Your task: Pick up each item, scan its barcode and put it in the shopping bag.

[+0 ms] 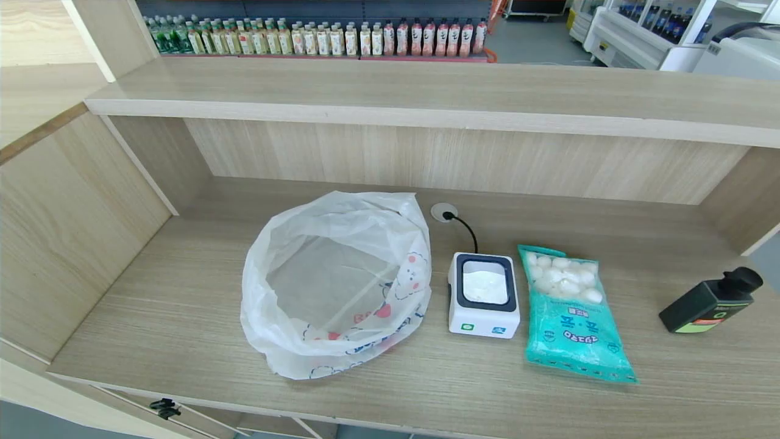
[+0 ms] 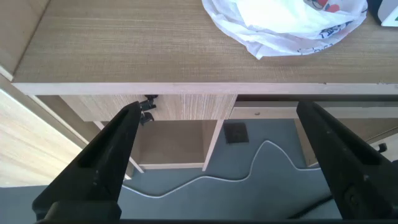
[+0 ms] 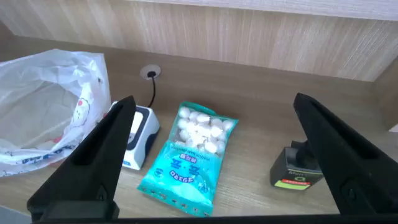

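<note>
A white plastic shopping bag (image 1: 338, 280) lies open on the wooden counter (image 1: 183, 317), left of a small white barcode scanner (image 1: 484, 294). Right of the scanner lies a teal packet of white balls (image 1: 570, 312), flat on the counter. A dark green bottle with a black cap (image 1: 710, 300) stands upright at the far right. My right gripper (image 3: 214, 155) is open, facing the teal packet (image 3: 189, 155) and the bottle (image 3: 297, 171) from a distance, with the scanner (image 3: 138, 137) and bag (image 3: 50, 106) beside. My left gripper (image 2: 217, 162) is open below the counter's front edge, the bag (image 2: 292, 25) beyond it.
The counter sits in a wooden alcove with a back wall (image 1: 426, 158), side walls and a shelf (image 1: 426, 91) above. The scanner's black cable (image 1: 466, 228) runs to a hole in the counter. Under the front edge are cupboards and a white cable (image 2: 249, 171) on the floor.
</note>
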Robot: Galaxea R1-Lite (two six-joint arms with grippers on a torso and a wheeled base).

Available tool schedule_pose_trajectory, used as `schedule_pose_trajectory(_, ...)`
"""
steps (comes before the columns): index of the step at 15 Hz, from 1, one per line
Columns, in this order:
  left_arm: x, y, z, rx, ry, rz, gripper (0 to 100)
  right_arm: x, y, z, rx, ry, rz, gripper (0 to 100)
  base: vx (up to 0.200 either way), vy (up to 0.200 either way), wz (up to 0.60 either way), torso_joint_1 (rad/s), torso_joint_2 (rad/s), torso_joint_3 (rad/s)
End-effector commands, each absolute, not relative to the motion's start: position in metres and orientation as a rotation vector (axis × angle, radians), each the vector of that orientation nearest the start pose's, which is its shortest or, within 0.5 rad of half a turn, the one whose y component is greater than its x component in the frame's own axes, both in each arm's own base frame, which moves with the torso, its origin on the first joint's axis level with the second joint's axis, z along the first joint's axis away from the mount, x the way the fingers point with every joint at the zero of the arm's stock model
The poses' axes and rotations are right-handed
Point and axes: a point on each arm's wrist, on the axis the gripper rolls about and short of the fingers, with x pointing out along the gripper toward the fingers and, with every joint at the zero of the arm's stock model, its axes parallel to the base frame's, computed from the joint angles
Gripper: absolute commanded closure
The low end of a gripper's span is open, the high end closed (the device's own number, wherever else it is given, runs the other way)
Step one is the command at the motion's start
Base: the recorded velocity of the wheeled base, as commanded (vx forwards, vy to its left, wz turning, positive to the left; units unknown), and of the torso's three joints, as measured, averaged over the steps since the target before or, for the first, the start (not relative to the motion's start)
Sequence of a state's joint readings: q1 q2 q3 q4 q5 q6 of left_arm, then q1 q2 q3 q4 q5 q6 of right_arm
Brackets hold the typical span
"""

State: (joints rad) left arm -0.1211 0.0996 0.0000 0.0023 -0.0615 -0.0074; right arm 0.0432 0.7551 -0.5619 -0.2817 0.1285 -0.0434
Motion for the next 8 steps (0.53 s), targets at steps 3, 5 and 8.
schedule_pose_trajectory(3,-0.015,0.000,0.077,-0.005,0.105,-0.182,0,0.163,0.006,0.242,0.018,0.233,0.154,0,0.000,0.000,0.00,0.000,0.00,0.000)
schedule_pose_trajectory(5,-0.015,0.000,0.077,-0.005,0.105,-0.182,0,0.169,0.008,0.225,0.038,0.396,0.154,0,0.000,0.000,0.00,0.000,0.00,0.000)
schedule_pose_trajectory(8,-0.015,0.000,0.077,-0.005,0.105,-0.182,0,0.192,0.009,0.211,0.086,0.508,0.139,0,0.000,0.000,0.00,0.000,0.00,0.000)
